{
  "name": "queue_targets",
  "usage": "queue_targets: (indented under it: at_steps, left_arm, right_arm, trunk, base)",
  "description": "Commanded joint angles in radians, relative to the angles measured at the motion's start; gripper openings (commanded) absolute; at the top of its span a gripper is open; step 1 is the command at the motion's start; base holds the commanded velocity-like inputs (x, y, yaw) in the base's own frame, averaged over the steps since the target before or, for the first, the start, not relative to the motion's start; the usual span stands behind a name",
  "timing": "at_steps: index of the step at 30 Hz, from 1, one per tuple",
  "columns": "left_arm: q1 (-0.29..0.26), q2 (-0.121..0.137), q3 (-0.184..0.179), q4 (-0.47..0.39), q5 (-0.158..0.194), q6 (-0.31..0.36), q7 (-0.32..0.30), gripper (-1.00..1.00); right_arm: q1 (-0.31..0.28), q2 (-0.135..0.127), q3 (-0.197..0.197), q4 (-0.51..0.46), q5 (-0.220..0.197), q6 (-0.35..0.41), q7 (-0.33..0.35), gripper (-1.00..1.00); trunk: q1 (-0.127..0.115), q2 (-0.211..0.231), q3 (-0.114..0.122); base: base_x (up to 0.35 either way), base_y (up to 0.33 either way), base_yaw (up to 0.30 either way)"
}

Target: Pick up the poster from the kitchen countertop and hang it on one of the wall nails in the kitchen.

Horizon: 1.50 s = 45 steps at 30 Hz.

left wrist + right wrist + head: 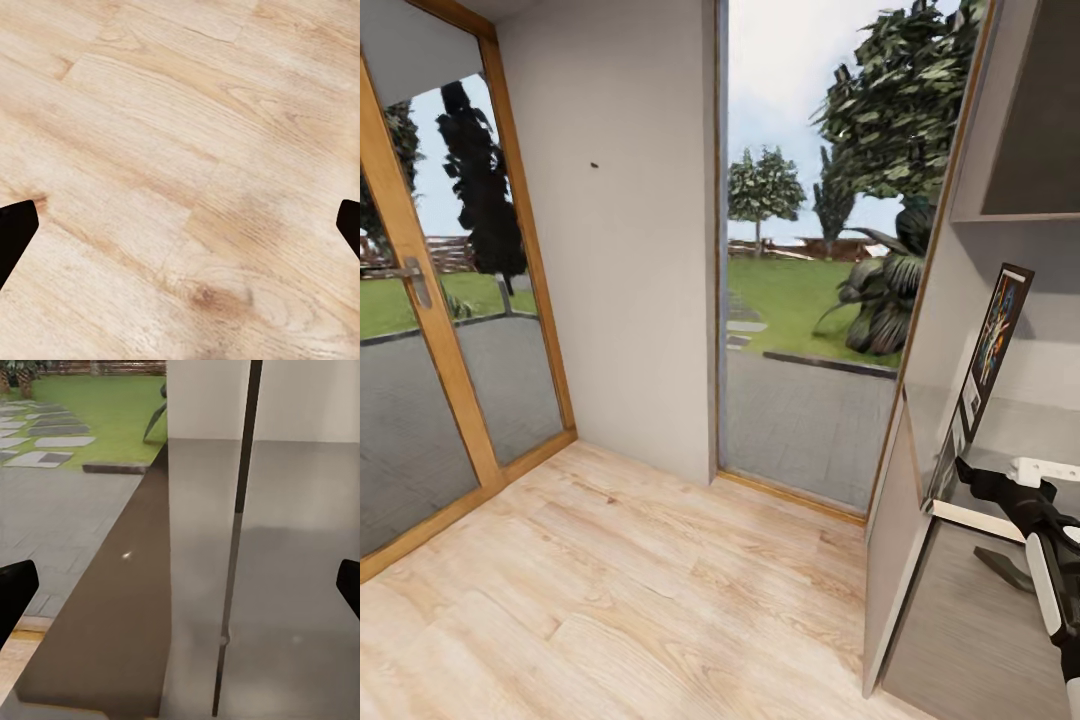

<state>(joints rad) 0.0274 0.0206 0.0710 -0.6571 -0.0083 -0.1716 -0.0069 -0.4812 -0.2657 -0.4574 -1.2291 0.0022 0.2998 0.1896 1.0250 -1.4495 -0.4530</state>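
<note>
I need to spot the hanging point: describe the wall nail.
Find the plain pale grey wall between the wood-framed glass door and the tall window. High on its left part sits the wall nail, the lone dark speck there.

Home kitchen corner: wood-plank floor [610, 560], glass garden door [430, 330] left of a pale wall [620, 300], countertop [1020, 440] and cabinets right of it.

The floor [610, 580] is pale wood plank with visible grain and knots, lightly satin. The kitchen countertop [292, 585] looks smooth, grey and faintly reflective, while the wall [620, 250] is plain matt grey. The door frame [420, 330] is warm varnished wood around clear glass.
</note>
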Motion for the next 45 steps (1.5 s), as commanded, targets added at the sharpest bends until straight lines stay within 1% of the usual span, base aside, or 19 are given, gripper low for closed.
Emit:
queue_targets:
  at_steps: [1, 6, 10, 22, 27, 29, 31, 32, 35, 37, 38, 39, 40, 41, 42, 44, 45]
  left_arm:
    - [0.000, 0.000, 0.001, -0.001, -0.001, -0.002, -0.001, 1.00]
    - [0.000, -0.029, 0.001, -0.013, -0.005, -0.030, -0.001, 1.00]
    - [0.000, -0.049, 0.001, -0.014, -0.005, -0.047, -0.001, 1.00]
    - [0.000, -0.051, 0.001, -0.015, -0.005, -0.049, -0.002, 1.00]
    - [0.000, -0.051, 0.000, -0.014, -0.005, -0.049, -0.002, 1.00]
    - [0.000, -0.051, -0.004, -0.014, -0.005, -0.049, -0.002, 1.00]
    - [0.000, -0.051, -0.011, -0.014, -0.005, -0.049, -0.002, 1.00]
    - [0.000, -0.051, -0.020, -0.013, -0.005, -0.049, -0.002, 1.00]
    - [0.000, -0.051, -0.033, -0.011, -0.005, -0.049, -0.002, 1.00]
    - [0.000, -0.051, -0.038, -0.010, -0.005, -0.049, -0.002, 1.00]
    - [0.000, -0.051, -0.042, -0.010, -0.005, -0.049, -0.002, 1.00]
    - [0.000, -0.051, -0.043, -0.009, -0.005, -0.049, -0.002, 1.00]
    - [0.000, -0.051, -0.045, -0.009, -0.005, -0.049, -0.002, 1.00]
    - [0.000, -0.051, -0.045, -0.009, -0.005, -0.049, -0.002, 1.00]
    - [0.000, -0.051, -0.046, -0.010, -0.005, -0.049, -0.002, 1.00]
    - [0.000, -0.051, -0.047, -0.010, -0.005, -0.049, -0.002, 1.00]
    - [0.000, -0.051, -0.047, -0.010, -0.005, -0.049, -0.002, 1.00]
  right_arm:
    - [-0.001, 0.000, -0.002, -0.001, 0.000, 0.006, 0.006, 1.00]
    - [0.010, 0.000, 0.002, 0.015, -0.001, 0.002, 0.008, 1.00]
    - [0.011, 0.000, 0.002, 0.018, -0.001, 0.001, 0.008, 1.00]
    - [0.012, 0.000, 0.003, 0.020, -0.004, 0.001, 0.008, 1.00]
    - [0.011, 0.001, 0.011, 0.030, -0.004, -0.002, 0.004, 1.00]
    - [0.008, 0.001, 0.020, 0.029, -0.004, -0.002, 0.003, 1.00]
    - [0.002, 0.002, 0.038, 0.027, -0.004, 0.000, 0.002, 1.00]
    - [-0.010, 0.002, 0.062, 0.025, -0.005, 0.003, 0.000, 1.00]
    - [-0.039, 0.007, 0.095, 0.024, -0.006, 0.005, -0.003, 1.00]
    - [-0.059, 0.017, 0.115, 0.026, -0.006, 0.006, -0.007, 1.00]
    - [-0.075, 0.036, 0.132, 0.027, -0.005, 0.007, -0.014, 1.00]
    - [-0.082, 0.048, 0.139, 0.028, -0.003, 0.007, -0.020, 1.00]
    - [-0.091, 0.073, 0.154, 0.029, 0.000, 0.007, -0.035, 1.00]
    - [-0.095, 0.086, 0.161, 0.030, 0.001, 0.007, -0.044, 1.00]
    - [-0.100, 0.108, 0.178, 0.033, 0.003, 0.007, -0.065, 1.00]
    - [-0.104, 0.122, 0.195, 0.039, 0.004, 0.007, -0.083, 1.00]
    - [-0.110, 0.132, 0.210, 0.044, 0.004, 0.007, -0.096, 1.00]
  trunk:
    - [0.000, -0.001, -0.001]
    - [0.000, -0.001, -0.001]
    - [0.000, -0.001, 0.000]
    - [0.000, -0.001, 0.005]
    - [0.000, -0.001, 0.006]
    - [0.000, -0.001, 0.006]
    - [0.000, -0.001, 0.006]
    - [0.000, -0.001, 0.006]
    - [0.000, -0.001, 0.006]
    - [0.000, -0.001, 0.006]
    - [0.000, -0.001, 0.006]
    - [0.000, -0.001, 0.006]
    - [0.000, -0.001, 0.006]
    - [0.000, -0.001, 0.006]
    - [0.000, -0.001, 0.006]
    - [0.000, -0.001, 0.006]
    - [0.000, -0.001, 0.006]
  base:
    - [0.000, 0.000, -0.015]
    - [0.000, 0.000, -0.028]
    - [0.000, 0.000, -0.196]
    - [0.000, 0.000, -0.277]
    - [0.000, 0.000, -0.109]
    - [0.000, 0.000, -0.044]
    - [0.000, 0.000, -0.028]
    - [0.000, 0.000, -0.016]
    - [0.000, 0.000, -0.011]
    - [0.000, 0.000, -0.006]
    - [0.000, 0.000, -0.003]
    - [0.000, 0.000, -0.003]
    - [0.000, 0.000, -0.002]
    - [0.000, 0.000, -0.001]
    - [0.000, 0.000, 0.000]
    - [0.000, 0.000, 0.000]
    - [0.000, 0.000, 0.000]
